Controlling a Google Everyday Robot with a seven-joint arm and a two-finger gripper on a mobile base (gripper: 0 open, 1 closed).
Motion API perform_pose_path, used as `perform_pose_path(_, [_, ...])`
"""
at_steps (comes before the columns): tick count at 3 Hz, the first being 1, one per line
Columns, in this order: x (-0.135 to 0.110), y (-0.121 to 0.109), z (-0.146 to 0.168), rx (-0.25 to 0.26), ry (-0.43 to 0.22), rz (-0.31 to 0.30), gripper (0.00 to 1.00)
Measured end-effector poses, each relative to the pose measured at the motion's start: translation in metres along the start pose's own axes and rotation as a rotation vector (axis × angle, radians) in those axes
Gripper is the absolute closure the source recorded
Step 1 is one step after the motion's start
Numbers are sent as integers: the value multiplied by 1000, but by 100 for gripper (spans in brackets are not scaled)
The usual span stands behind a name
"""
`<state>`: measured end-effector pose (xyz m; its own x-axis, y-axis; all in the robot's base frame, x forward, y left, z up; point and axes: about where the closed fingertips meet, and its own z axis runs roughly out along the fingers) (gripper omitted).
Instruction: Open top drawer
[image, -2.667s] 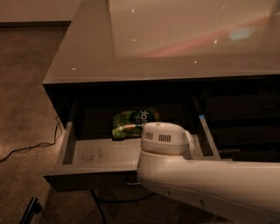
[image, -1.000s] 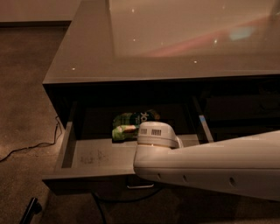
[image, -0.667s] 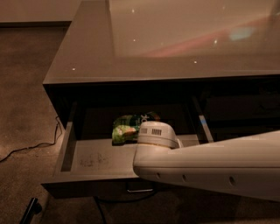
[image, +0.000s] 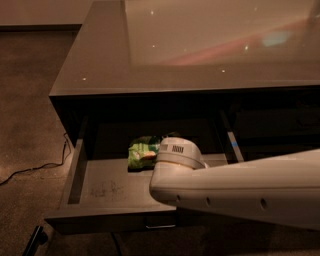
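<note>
The top drawer (image: 100, 187) of the dark grey cabinet stands pulled well out, showing its lighter scuffed floor. Its small loop handle (image: 160, 226) shows at the centre of the front, just below my arm. A green snack bag (image: 141, 151) lies at the back of the drawer. My white arm (image: 240, 190) reaches in from the right across the drawer's front right part. My gripper is hidden beneath the arm, somewhere near the drawer front.
The cabinet's glossy top (image: 200, 45) overhangs the back of the drawer. A closed drawer column (image: 275, 130) sits to the right. A black cable (image: 35, 167) runs over the carpet on the left, and a dark object (image: 35, 240) lies at the bottom left.
The drawer has slid a little further out toward the camera. My arm has tilted slightly across the drawer front.
</note>
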<state>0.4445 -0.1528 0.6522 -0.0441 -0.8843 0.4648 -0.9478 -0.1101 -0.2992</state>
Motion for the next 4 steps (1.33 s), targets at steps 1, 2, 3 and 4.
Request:
perform_pose_path(1, [2, 3, 3, -34, 2, -10, 100])
perform_pose_path(2, [2, 3, 3, -34, 2, -10, 84])
perform_pose_path(3, [2, 3, 3, -34, 2, -10, 60])
perform_pose_path(4, [2, 3, 3, -34, 2, -10, 37])
